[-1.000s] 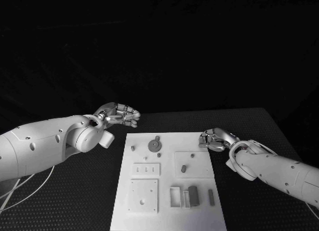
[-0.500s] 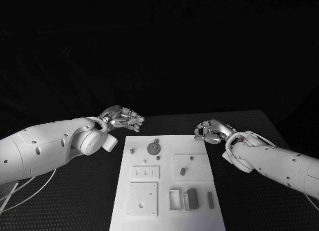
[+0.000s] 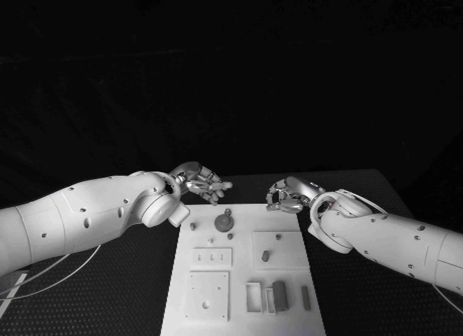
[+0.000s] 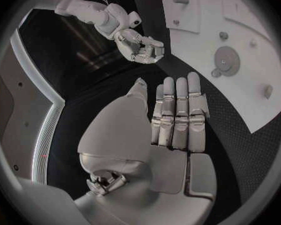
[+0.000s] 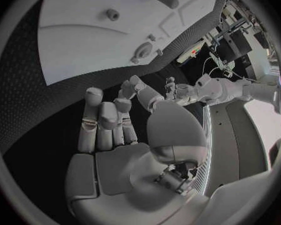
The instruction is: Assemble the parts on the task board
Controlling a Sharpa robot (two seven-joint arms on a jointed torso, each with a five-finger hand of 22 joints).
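The white task board [image 3: 242,269] lies in the middle of the black table. On it are a round disc part [image 3: 224,222], a small peg [image 3: 192,226], an oblong part [image 3: 265,256] and a dark bar [image 3: 280,294]. My left hand [image 3: 201,183] hovers just past the board's far left corner, its fingers [image 4: 178,110] stretched out side by side and holding nothing. My right hand [image 3: 287,194] hangs at the far right corner, fingers [image 5: 106,117] closed in a pinch. The right wrist view shows the disc [image 5: 142,51] and peg [image 5: 112,15] beyond the fingertips.
A plate with slots [image 3: 211,258] and a square plate [image 3: 208,294] sit on the board's left half, and a thin bar [image 3: 305,297] lies near its right edge. Black table [image 3: 363,189] surrounds the board. White cables [image 3: 30,280] hang at the near left.
Both hands have moved inward toward each other along the board's far edge. The whole picture has also shifted a little.
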